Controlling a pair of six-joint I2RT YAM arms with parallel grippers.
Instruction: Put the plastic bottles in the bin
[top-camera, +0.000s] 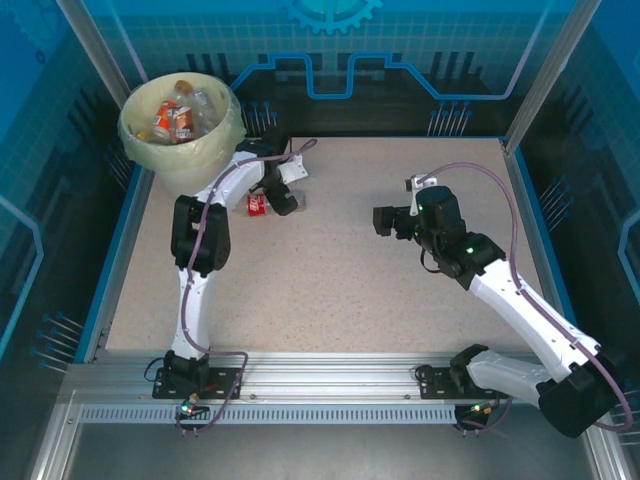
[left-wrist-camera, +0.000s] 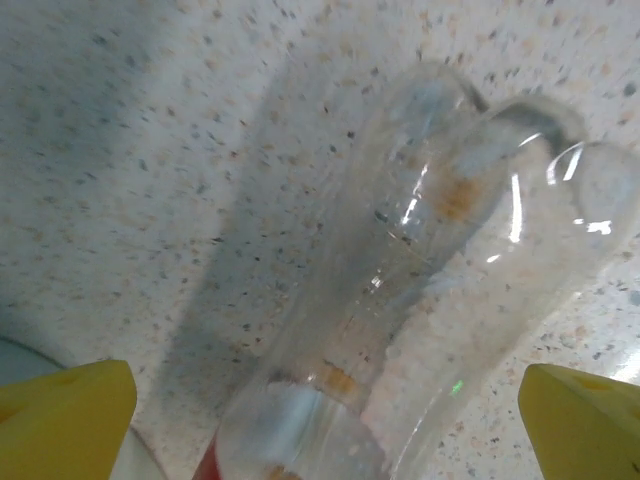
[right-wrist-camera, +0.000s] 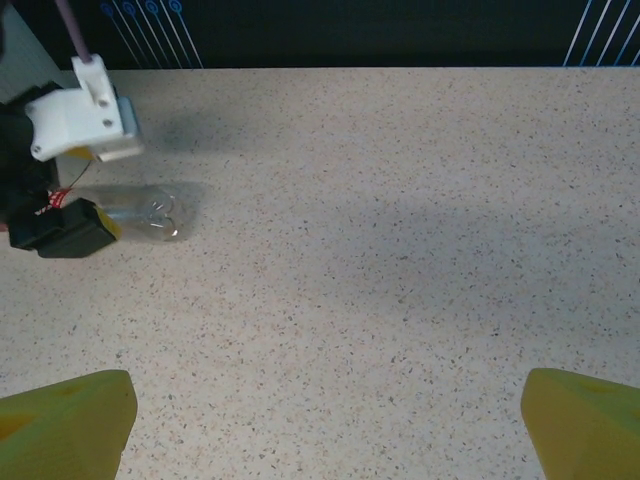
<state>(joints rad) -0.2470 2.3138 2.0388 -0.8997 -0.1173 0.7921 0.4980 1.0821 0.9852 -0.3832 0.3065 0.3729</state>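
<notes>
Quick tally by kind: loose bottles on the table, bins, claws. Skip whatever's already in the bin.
bottle on the table: 1
bin: 1
claws: 2, the left claw and the right claw
Total: 4

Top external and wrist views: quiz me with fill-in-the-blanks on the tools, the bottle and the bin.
The left tool is ____ around the bottle lying on the table.
That bottle's label is ____.
The bin sits at the table's far ____ corner.
The right tool holds ____.
Missing: open; red; left; nothing.
</notes>
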